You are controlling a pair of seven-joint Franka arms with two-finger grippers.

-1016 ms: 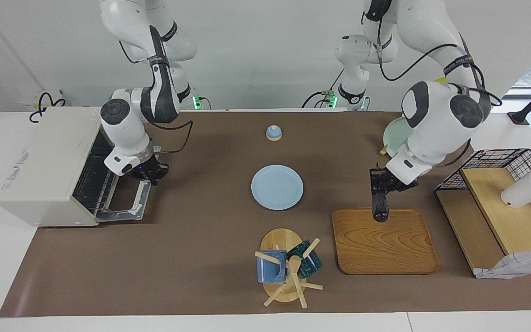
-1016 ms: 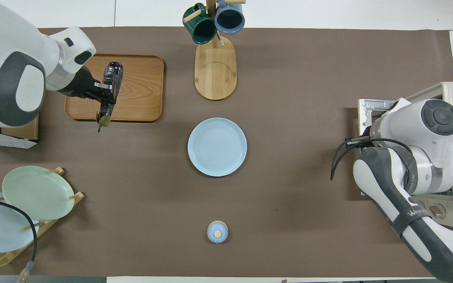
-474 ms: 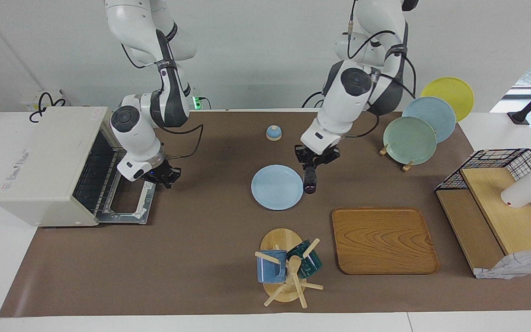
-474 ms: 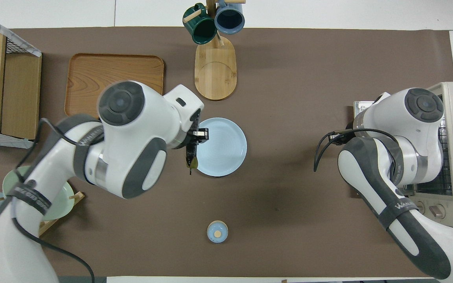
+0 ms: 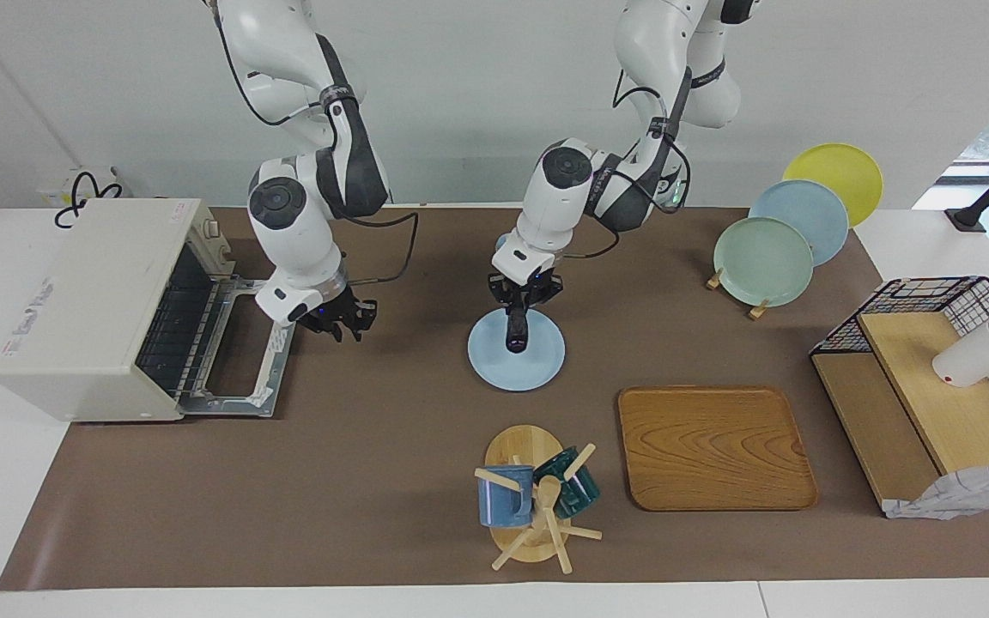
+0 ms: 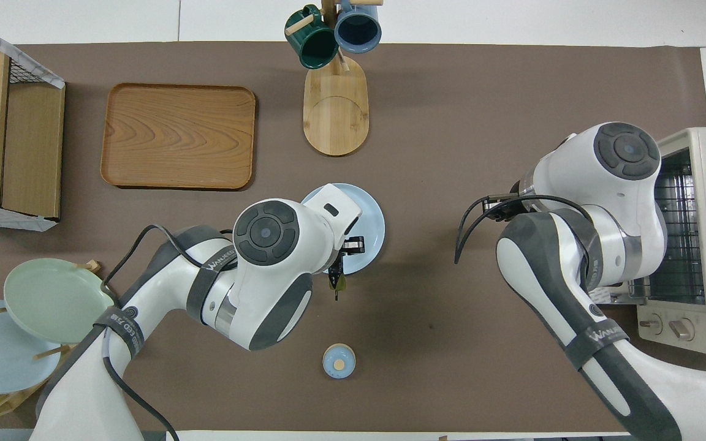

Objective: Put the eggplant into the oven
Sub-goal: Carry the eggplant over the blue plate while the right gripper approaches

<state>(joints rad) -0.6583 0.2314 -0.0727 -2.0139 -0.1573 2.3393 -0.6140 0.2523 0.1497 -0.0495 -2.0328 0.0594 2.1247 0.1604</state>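
Brown-covered worktop [image 5: 374,481]. Left tool [image 5: 522,302] clamped on eggplant [image 5: 515,331] over blue plate [image 5: 537,365]: glossy, slippery, gripped near stem. Right tool [image 5: 342,322] state unclear beside open oven [image 5: 74,309].

Brown-matted table [image 5: 357,481] is carrying toaster oven [image 5: 87,300], blue plate [image 5: 537,365], wooden tray [image 5: 713,446], mug tree [image 5: 533,498], plate rack [image 5: 756,305], small bell [image 6: 338,361].

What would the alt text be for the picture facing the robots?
The left gripper holds a dark eggplant over a light blue plate at mid-table. The right gripper hangs beside the open door of a cream oven.
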